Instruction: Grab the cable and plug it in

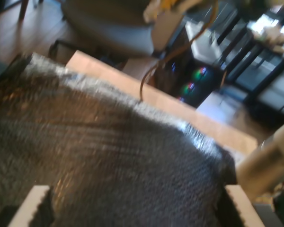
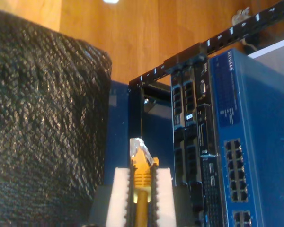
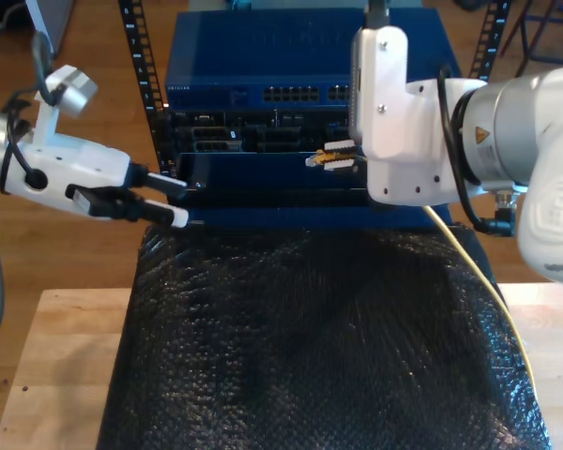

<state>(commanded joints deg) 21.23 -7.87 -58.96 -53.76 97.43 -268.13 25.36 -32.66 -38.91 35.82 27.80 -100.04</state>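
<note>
- First wrist view: my first gripper (image 1: 132, 208) looks down over a black textured mat (image 1: 94, 142) on a wooden table (image 1: 217, 127). Its two white fingers (image 1: 33, 205) stand wide apart with nothing between them. Far beyond the fingertips the cable (image 1: 194, 40) hangs as a thin yellow line running down toward the mat's far edge. The picture is blurred, so finer detail is uncertain.
- Second wrist view: my second gripper (image 2: 141, 189) is closed on the cable, the white pads (image 2: 117, 196) pinching the yellow boot on both sides. The clear plug (image 2: 141, 150) juts out just past the fingertips, tilted a little to one side. Ahead of the tips stands a black rack unit (image 2: 191, 137) with rows of ports, and beside it a blue switch (image 2: 246, 142) with its own port block. The plug is apart from any port.
- Exterior view: my second gripper (image 3: 333, 155) holds the plug close in front of the black unit's face, below the blue switch (image 3: 263, 56). My first gripper (image 3: 164, 197), at the exterior view's left, hangs open near the rack's edge, holding nothing.
- Risks, as I judge them: the plug's tilt in the pads could make it catch on a port's rim rather than enter; a short pinch on the boot may let it pivot or slip back under pushing force; the trailing cable over the mat could drag and pull the aim off.
</note>
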